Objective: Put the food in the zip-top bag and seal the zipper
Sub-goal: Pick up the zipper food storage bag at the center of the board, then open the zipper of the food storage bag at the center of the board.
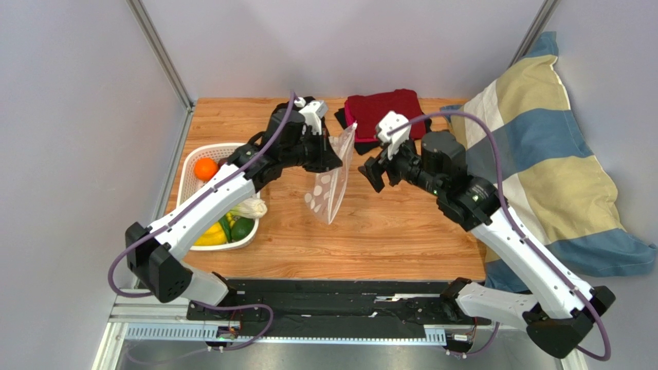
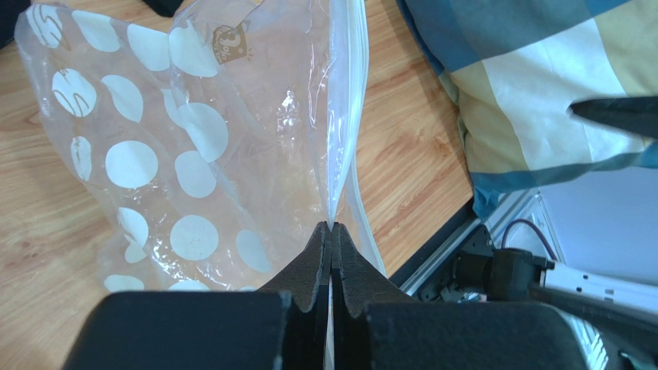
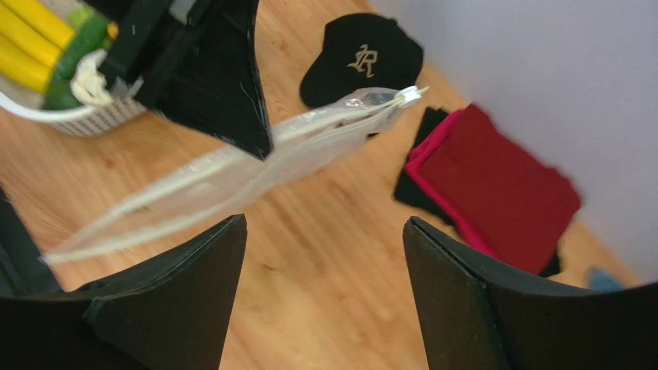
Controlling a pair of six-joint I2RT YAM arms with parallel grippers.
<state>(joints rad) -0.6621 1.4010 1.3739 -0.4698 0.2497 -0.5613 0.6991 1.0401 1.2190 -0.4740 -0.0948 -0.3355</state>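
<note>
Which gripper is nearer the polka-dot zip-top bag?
Left. The left gripper is shut on the zip-top bag, holding it up; the right gripper, jaws open, is beside it without touching.

Bright even light, soft shadows; rt wrist background blurry (bag (image 2: pixel 289 104) glints)

Glossy clear plastic film, crinkled, white printed dots: zip-top bag (image 2: pixel 154 162). Smooth satin wood grain: table (image 1: pixel 401 231). White slotted plastic: basket (image 3: pixel 81 119). Matt woven cloth: pillow (image 1: pixel 556 177).
</note>
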